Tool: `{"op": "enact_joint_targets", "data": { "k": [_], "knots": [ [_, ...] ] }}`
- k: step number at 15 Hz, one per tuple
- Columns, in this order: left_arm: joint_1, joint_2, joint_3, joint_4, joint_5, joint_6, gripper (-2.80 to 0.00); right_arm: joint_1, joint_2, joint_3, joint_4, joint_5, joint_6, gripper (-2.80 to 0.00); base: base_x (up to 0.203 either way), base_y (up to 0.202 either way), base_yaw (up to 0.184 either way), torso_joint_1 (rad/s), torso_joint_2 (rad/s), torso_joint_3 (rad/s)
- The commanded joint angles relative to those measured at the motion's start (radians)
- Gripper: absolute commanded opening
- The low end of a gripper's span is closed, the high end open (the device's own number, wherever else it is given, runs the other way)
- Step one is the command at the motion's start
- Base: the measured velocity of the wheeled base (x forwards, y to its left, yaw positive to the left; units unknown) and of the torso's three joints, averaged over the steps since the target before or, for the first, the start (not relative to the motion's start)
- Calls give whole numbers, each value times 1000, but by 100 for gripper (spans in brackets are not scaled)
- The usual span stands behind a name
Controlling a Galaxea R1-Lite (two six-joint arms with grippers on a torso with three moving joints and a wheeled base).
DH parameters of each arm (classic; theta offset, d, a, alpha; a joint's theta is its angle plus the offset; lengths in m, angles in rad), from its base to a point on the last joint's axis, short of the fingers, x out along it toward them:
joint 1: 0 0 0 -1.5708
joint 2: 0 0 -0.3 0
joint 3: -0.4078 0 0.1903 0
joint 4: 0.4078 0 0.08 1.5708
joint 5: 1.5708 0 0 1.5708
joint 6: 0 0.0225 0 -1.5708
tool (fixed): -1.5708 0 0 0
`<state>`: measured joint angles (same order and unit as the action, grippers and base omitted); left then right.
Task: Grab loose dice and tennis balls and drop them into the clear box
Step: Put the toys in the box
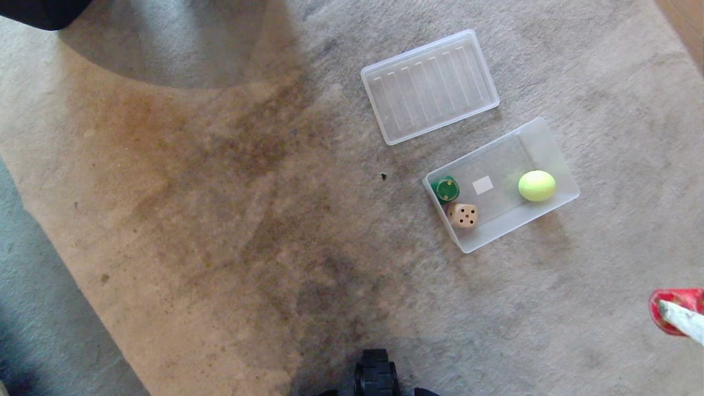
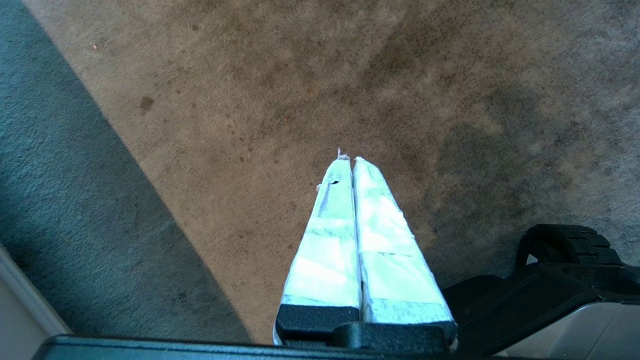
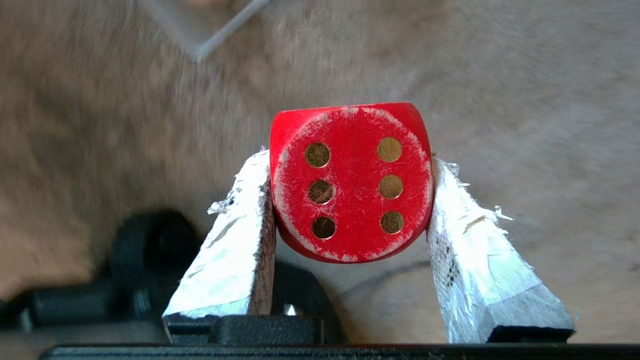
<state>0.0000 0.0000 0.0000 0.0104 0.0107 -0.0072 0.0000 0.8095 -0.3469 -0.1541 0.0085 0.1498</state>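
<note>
The clear box (image 1: 550, 140) lies on the carpet at right of centre. Inside it are a green die (image 1: 445, 188), a beige die (image 1: 462, 215) and a tennis ball (image 1: 536, 185). My right gripper (image 3: 350, 165) is shut on a red die (image 3: 351, 182), its six-dot face towards the wrist camera. In the head view that red die (image 1: 674, 308) shows at the right edge, nearer me than the box, with one white finger (image 1: 685, 320) across it. A corner of the clear box (image 3: 215, 35) is ahead of the held die. My left gripper (image 2: 348, 159) is shut and empty over bare carpet.
The flat ribbed clear lid (image 1: 430, 86) lies just beyond the box. A small dark speck (image 1: 383, 176) sits on the stained carpet left of the box. Part of my black base (image 1: 375, 377) shows at the bottom. A dark object (image 1: 41, 11) fills the far left corner.
</note>
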Motion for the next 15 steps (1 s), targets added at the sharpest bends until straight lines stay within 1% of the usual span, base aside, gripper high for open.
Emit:
{"op": "enact_joint_targets", "data": {
  "k": [1, 2, 4, 6, 9, 11, 13, 15],
  "knots": [
    [0, 0, 0, 0, 0, 0, -280, 1, 319, -54, -167, -1, 19, -280, 0, 0, 0, 0, 0, 0],
    [0, 0, 0, 0, 0, 0, -280, 0, 431, -79, -250, -2, 27, -280, 0, 0, 0, 0, 0, 0],
    [0, 0, 1, 0, 0, 0, -280, 0, 574, -130, -396, -4, 42, -280, 0, 0, 0, 0, 0, 0],
    [0, 0, 0, -1, 0, 0, -280, 2, 740, -218, -527, -4, 68, -280, 0, 0, 0, 0, 0, 0],
    [0, 0, 0, 0, 0, 0, -280, 25, 909, -293, -757, 5, 92, -280, 0, 0, 0, 0, 0, 0],
    [0, 0, 0, -1, 0, 0, -280, 50, 948, -328, -830, 8, 99, -280, 0, 0, 0, 0, 0, 0],
    [0, 0, 0, 0, 0, 0, -280, 110, 1028, -386, -912, 10, 102, -280, 0, 0, 0, 0, 0, 0],
    [0, 0, 0, 0, 0, 0, -280, 115, 1033, -391, -923, 10, 103, -280, 0, 0, 0, 0, 0, 0]
  ]
}}
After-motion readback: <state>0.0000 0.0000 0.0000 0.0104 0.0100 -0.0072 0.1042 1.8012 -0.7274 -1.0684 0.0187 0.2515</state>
